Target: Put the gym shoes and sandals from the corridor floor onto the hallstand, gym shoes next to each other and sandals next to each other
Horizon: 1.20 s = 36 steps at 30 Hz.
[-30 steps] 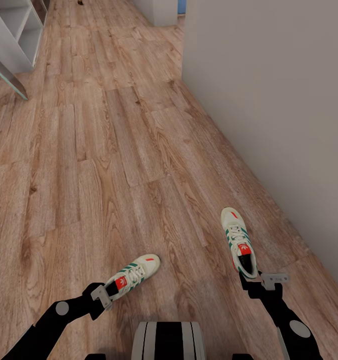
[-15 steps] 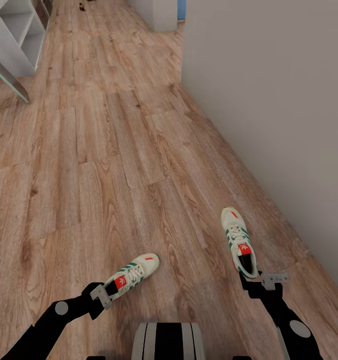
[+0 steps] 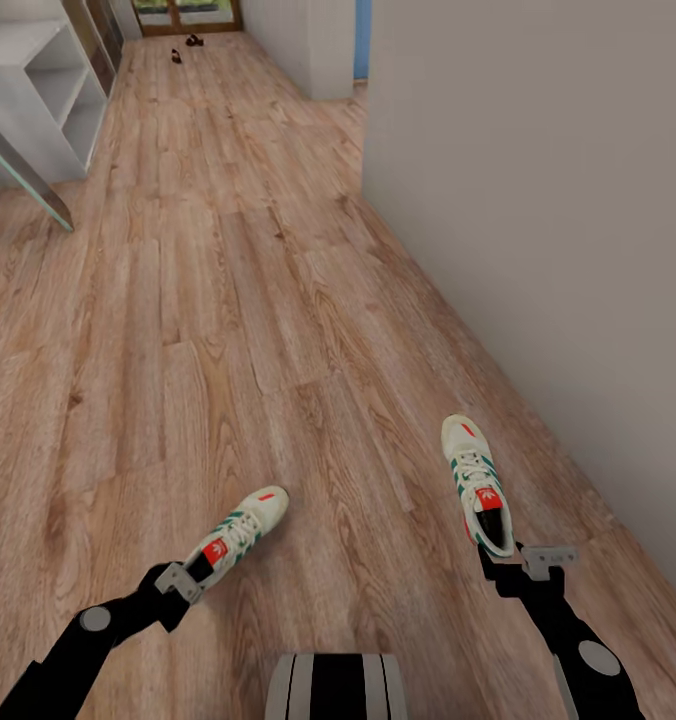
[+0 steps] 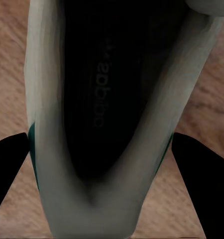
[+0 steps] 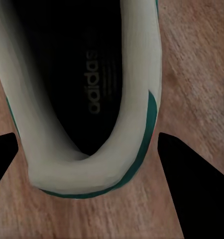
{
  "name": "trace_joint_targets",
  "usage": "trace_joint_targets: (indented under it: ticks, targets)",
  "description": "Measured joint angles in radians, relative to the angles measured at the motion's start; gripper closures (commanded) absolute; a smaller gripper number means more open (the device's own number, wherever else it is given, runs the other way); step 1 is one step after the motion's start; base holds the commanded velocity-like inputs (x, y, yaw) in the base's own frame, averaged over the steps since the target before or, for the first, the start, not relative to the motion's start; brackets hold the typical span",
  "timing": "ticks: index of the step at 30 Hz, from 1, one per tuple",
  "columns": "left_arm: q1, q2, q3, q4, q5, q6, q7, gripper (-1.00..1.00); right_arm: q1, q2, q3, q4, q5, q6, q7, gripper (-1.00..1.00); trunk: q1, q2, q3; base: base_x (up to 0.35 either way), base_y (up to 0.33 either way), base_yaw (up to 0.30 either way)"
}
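We hold 1 gym shoe in each claw above the corridor floor (image 3: 228,330). Our left claw (image 3: 181,583), at about 7 o'clock in the head view, grips the heel of the left gym shoe (image 3: 233,532), whose toe points toward 1 o'clock. In the left wrist view that shoe's heel collar (image 4: 109,199) sits between the 2 dark fingers (image 4: 7,169), both flanks close against the white upper, with the claw open about as wide as the heel.

Our right claw (image 3: 523,565), at about 5 o'clock in the head view, holds the heel of the right gym shoe (image 3: 476,483), with its toe pointing toward 12 o'clock, near the grey wall (image 3: 538,230). In the right wrist view the heel of this shoe (image 5: 87,164) lies between the 2 fingers (image 5: 191,179), and we see planks around it; we cannot tell from that view alone whether the pads touch, but the head view shows the shoe carried at the claw.

Far up the corridor, at 11 o'clock, 2 small dark sandals (image 3: 186,46) lie on the floor near a doorway. At 10 o'clock stands a white shelf unit (image 3: 38,90), well apart from both shoes; we cannot tell if it is the hallstand.
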Motion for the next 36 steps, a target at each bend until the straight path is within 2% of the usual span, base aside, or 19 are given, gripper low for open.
trace_joint_targets:
  ticks: [3,5,12,13,14,20,22,28,33,34,36]
  targets:
    - [0.0,-0.001,0.027,0.039,0.018,-0.004,0.001,1.0,0.0,0.0,0.0,0.0,0.001,0.0,0.0,1.0,-0.001,0.001,0.012,0.0,0.0,0.0]
    - [0.0,0.0,0.053,0.08,0.055,-0.007,0.002,1.0,0.0,0.0,0.0,0.001,0.002,0.0,0.0,1.0,-0.002,0.001,0.019,0.0,0.0,0.0]
    - [0.001,0.0,0.117,0.103,0.12,-0.009,0.003,1.0,0.0,0.0,0.0,0.004,0.007,0.002,-0.001,1.0,-0.005,0.003,0.046,0.0,0.0,0.0]
    - [0.005,0.0,0.168,0.107,0.144,-0.014,0.005,1.0,0.0,0.0,0.001,0.039,0.013,0.0,-0.002,1.0,-0.006,0.003,0.05,0.0,0.0,-0.018]
    - [0.006,0.0,0.194,0.114,0.16,-0.026,0.009,1.0,0.0,0.0,0.001,0.055,0.012,0.0,-0.002,1.0,-0.006,0.003,0.054,0.0,0.0,-0.042]
    - [0.018,0.0,0.26,0.164,0.191,-0.096,0.036,1.0,0.0,-0.001,0.001,0.068,0.016,0.0,-0.002,1.0,-0.009,0.005,0.082,0.0,0.0,-0.133]
    - [0.021,0.0,0.279,0.197,0.195,-0.135,0.063,1.0,0.003,-0.001,0.0,0.075,0.031,-0.002,-0.002,1.0,-0.01,0.005,0.092,0.0,0.0,-0.168]
    - [0.038,0.0,0.291,0.283,0.205,-0.228,0.163,1.0,0.006,0.0,0.0,0.141,0.052,-0.053,-0.003,1.0,-0.013,0.007,0.124,0.0,0.0,-0.166]
    - [0.063,-0.001,0.293,0.343,0.232,-0.314,0.249,1.0,0.007,-0.001,-0.001,0.247,0.057,-0.173,-0.002,1.0,-0.015,0.008,0.15,0.0,0.0,-0.163]
    - [0.069,-0.002,0.294,0.359,0.242,-0.329,0.258,1.0,0.008,-0.001,-0.001,0.275,0.059,-0.203,-0.002,1.0,-0.015,0.008,0.156,0.0,0.0,-0.162]
    - [0.087,-0.001,0.294,0.405,0.301,-0.377,0.268,1.0,0.013,-0.002,-0.001,0.367,0.062,-0.288,-0.003,1.0,-0.016,0.008,0.166,0.0,0.0,-0.154]
